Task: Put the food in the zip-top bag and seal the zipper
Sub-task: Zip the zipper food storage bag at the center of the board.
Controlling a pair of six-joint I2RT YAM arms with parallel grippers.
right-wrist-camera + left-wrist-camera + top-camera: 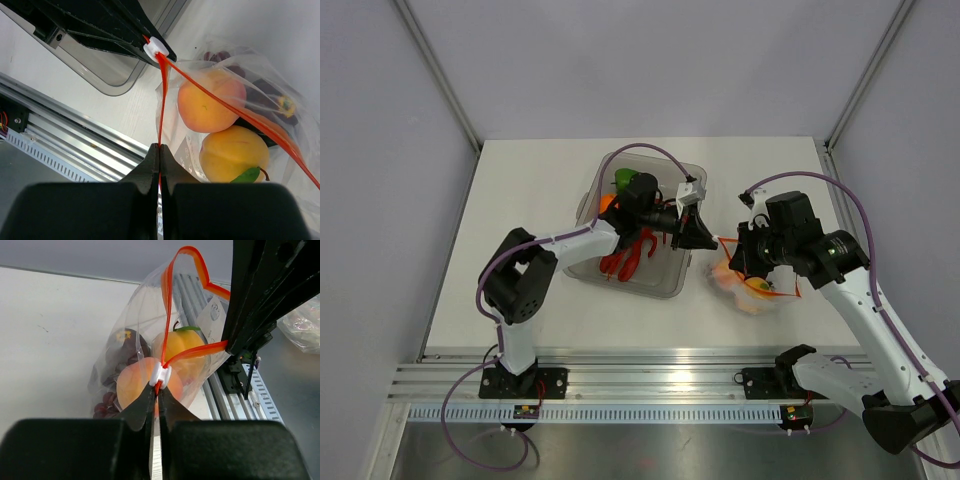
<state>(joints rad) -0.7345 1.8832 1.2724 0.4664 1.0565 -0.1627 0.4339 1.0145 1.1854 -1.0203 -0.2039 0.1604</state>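
The left claw (157, 389) and right claw (160, 147) have matte black fingers (140, 412) tapering to thin tips. Behind each, a purple cable (655, 148) loops above black joint housings and white link shells on the left arm (575, 240) and right arm (870, 310). A small white bracket (692, 192) sits just behind the left claw.

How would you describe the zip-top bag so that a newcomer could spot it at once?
On the white table, look just right of the clear-grey tray. The zip-top bag is the small crinkly clear pouch holding a peach and yellow fruit, alone in having a red-orange strip along its mouth.
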